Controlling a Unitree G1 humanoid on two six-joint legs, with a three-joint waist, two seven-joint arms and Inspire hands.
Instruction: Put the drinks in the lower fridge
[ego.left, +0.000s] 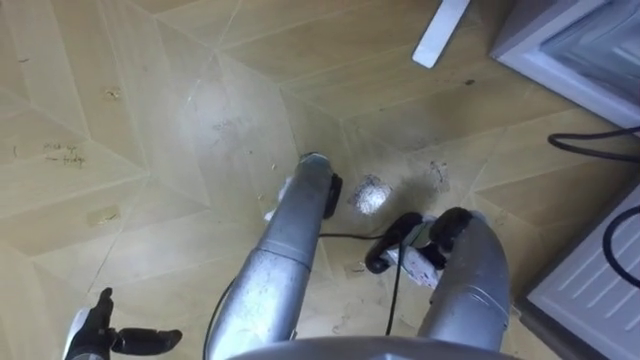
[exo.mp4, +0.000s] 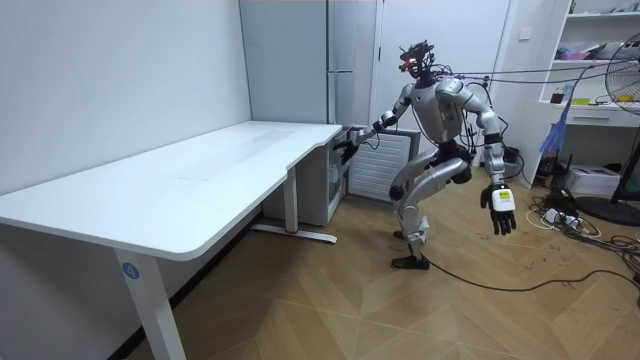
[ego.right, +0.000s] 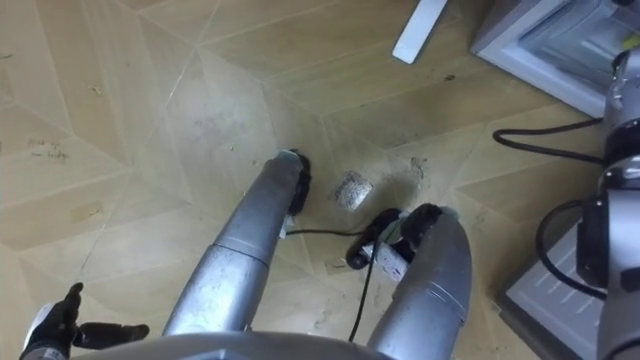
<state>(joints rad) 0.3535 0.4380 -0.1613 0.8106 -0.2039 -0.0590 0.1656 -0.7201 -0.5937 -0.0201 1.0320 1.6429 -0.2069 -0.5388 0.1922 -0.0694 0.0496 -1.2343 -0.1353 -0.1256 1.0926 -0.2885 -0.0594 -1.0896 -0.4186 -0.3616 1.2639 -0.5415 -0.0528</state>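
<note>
I stand on the wooden floor beside the tall grey fridge (exo.mp4: 330, 60), both feet down. A white panel of the lower fridge (exo.mp4: 385, 165) shows behind my outstretched right arm. My right hand (exo.mp4: 343, 148) reaches to the room view's left, between the table corner and the fridge; its grasp is too small to read. My left hand (ego.left: 95, 330) hangs low at my side, open and holding nothing. In the eye views the fridge's pale edge (ego.left: 580, 50) lies at the upper right.
The long white table (exo.mp4: 200, 180) runs along the wall, and its white foot (ego.left: 440, 30) lies on the floor ahead. A white cabinet edge (ego.left: 600, 270) is close on my right. Shelves, a fan (exo.mp4: 625, 90) and floor cables (exo.mp4: 570, 215) stand behind me.
</note>
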